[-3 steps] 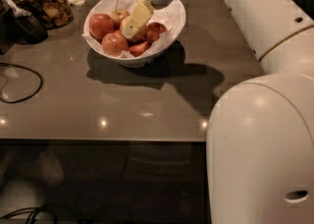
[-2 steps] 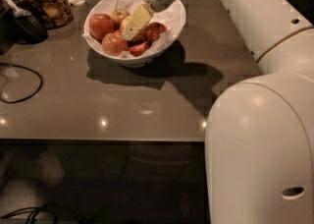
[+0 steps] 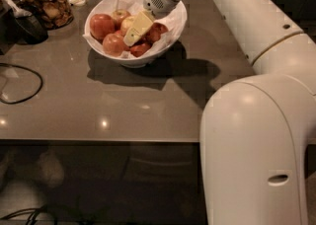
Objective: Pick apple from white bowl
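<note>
Reaching into the white bowl [image 3: 148, 57] by the worktop's [image 3: 98, 100] far edge, the pincer [image 3: 135, 32] sits beside the apple [image 3: 126, 21]; its opening cannot be told. Next, probably: clamp, then lift.

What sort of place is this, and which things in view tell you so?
Probably a kitchen or break-room counter: a white bowl of apples, a glass jar of snacks and a grey countertop. The robot's end effector is down in the bowl among the apples.

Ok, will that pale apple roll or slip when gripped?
Probably rolls: the apple is round, smooth-skinned, resting against redder apples. It looks firm, so likely no squashing. The gripper is down in the white bowl, right beside it.
</note>
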Tool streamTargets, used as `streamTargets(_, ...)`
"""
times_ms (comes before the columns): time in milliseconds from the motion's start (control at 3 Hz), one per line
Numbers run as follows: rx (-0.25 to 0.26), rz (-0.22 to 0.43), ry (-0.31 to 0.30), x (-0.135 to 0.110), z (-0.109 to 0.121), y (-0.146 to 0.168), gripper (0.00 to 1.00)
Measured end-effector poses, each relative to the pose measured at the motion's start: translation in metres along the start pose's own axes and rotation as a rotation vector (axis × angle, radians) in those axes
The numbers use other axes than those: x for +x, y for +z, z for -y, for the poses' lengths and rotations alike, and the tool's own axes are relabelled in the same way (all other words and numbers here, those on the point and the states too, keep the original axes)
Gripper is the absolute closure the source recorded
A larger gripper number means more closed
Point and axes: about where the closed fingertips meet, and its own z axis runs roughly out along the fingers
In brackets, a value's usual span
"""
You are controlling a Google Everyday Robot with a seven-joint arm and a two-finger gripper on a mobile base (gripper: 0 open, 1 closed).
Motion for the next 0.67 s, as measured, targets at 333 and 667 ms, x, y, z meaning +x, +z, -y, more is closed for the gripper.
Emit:
streamTargets(333, 0.0, 0.0, 0.0, 0.0, 0.0, 0.0, 0.33)
streamTargets(667, 0.0, 0.0, 0.0, 0.0, 0.0, 0.0001, 0.57)
